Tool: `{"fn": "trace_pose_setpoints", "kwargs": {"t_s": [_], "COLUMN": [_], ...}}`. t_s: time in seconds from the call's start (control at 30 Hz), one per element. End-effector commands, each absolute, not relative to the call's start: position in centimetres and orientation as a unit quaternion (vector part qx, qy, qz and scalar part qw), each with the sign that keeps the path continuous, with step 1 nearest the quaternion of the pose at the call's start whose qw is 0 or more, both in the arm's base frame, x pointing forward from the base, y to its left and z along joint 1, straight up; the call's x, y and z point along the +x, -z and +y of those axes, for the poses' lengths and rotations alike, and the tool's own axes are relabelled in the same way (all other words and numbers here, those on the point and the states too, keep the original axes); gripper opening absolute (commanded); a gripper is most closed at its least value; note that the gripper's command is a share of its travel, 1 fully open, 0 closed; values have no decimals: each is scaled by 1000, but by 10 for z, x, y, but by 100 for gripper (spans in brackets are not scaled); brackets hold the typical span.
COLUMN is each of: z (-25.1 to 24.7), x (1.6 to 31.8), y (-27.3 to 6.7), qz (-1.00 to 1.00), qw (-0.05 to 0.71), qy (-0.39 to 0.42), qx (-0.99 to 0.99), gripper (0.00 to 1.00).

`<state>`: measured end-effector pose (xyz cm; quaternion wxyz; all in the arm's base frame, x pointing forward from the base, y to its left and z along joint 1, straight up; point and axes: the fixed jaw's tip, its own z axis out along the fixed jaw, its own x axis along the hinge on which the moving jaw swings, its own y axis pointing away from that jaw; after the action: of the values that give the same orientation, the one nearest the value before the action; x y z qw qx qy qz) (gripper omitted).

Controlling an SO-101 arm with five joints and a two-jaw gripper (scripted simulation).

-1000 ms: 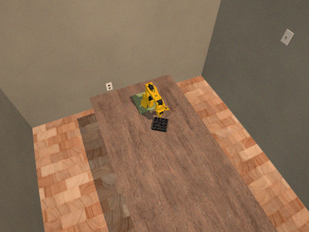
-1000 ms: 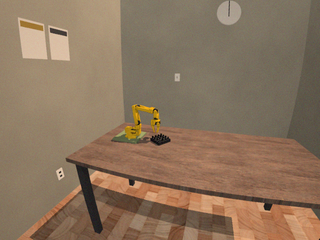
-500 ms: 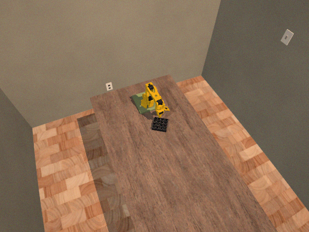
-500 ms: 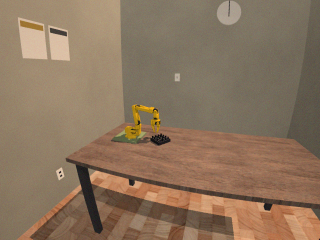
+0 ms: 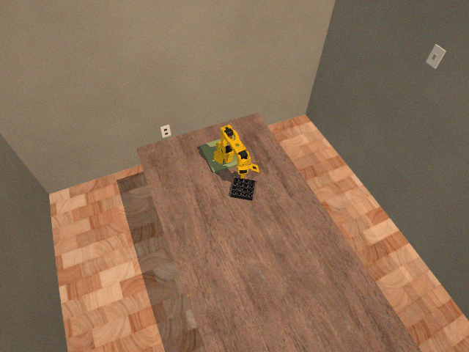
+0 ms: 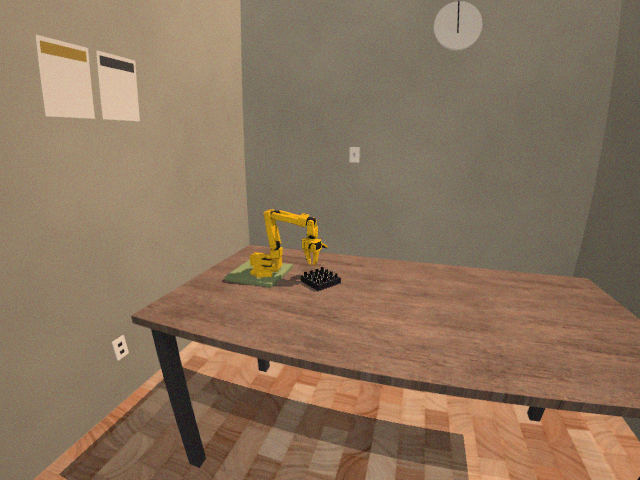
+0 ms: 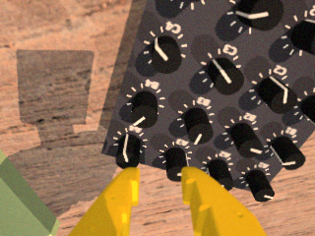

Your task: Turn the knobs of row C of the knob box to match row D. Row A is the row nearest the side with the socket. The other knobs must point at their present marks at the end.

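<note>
The black knob box (image 5: 242, 188) (image 6: 320, 279) (image 7: 192, 84) lies on the table in front of the arm. In the wrist view knob C4 (image 7: 171, 57) and knob C3 (image 7: 233, 80) have white lines toward the upper left; knob C2 (image 7: 275, 96) has a bent white line. C1 is cut off at the right edge. Knob D3 (image 7: 270, 6) points left; D2 and D4 are partly cut off. My gripper (image 5: 242, 176) (image 6: 312, 262) (image 7: 160, 178) is slightly open and empty, above the row A edge, clear of the knobs.
Row A and row B knobs stand between the fingers' side and row C, with knob A4 (image 7: 129, 151) and knob B4 (image 7: 146, 105) at the left. The green base plate (image 5: 212, 164) (image 6: 237, 277) (image 7: 20, 206) is beside the box, under the arm's base.
</note>
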<state>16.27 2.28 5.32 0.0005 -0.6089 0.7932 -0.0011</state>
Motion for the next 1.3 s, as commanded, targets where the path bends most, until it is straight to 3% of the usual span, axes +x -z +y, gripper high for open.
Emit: {"fn": "trace_pose_setpoints", "kwargs": {"t_s": [0.0, 0.7, 1.27], "z": [26, 36, 38], "x": [161, 164, 164], "y": [-52, -52, -52], "qz": [839, 971, 982], "qw": [1, 1, 1], "qy": [0, 0, 0], "qx": [-544, -238, -191], "gripper": [9, 9, 10]}}
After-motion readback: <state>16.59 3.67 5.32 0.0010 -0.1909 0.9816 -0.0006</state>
